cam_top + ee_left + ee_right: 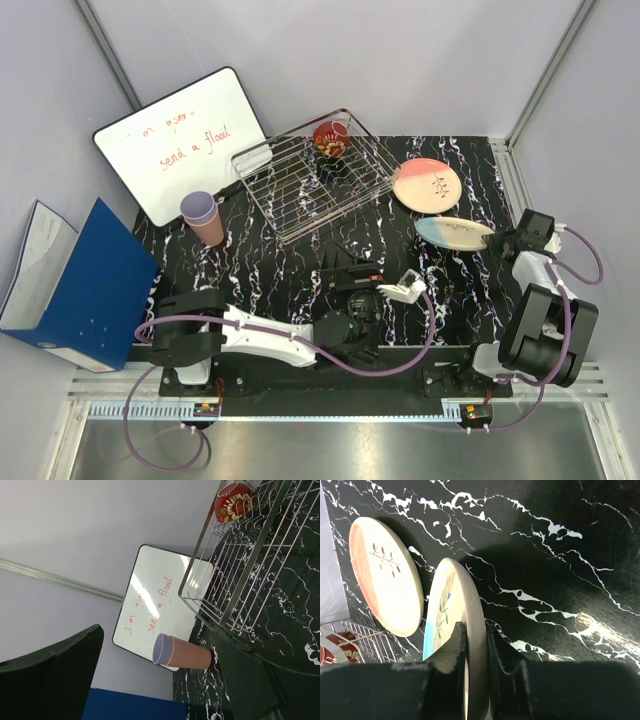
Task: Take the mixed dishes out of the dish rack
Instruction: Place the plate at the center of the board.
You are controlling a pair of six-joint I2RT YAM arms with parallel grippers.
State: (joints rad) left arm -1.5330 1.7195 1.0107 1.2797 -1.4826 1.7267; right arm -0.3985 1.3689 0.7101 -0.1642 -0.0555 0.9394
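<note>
From where I stand, most of the job looks done. The wire rack [300, 185] sits in the upper middle of the overhead view, and only the red bowl [331, 138] is in it, tucked at its top corner. At the left of that view, just beside the rack and in front of the whiteboard [180, 140], the purple cup [197, 207] is nested inside the pink cup [212, 232], both standing on the black marbled desk [260, 270]. To the right of the rack the pink plate [427, 185] lies flat on the desk. Just below it in the frame is the blue plate [455, 232], tilted, with the right tool [475, 635] clamped on its rim. The right wrist view shows one finger on each face of the plate. I cannot tell whether its far edge touches the desk. The left tool [345, 268] hangs in the middle of the frame below the rack, its fingers [60, 675] wide apart and holding nothing, pointed toward the rack and the cups. I reckon one thing is left. The blue plate has to be set down.
</note>
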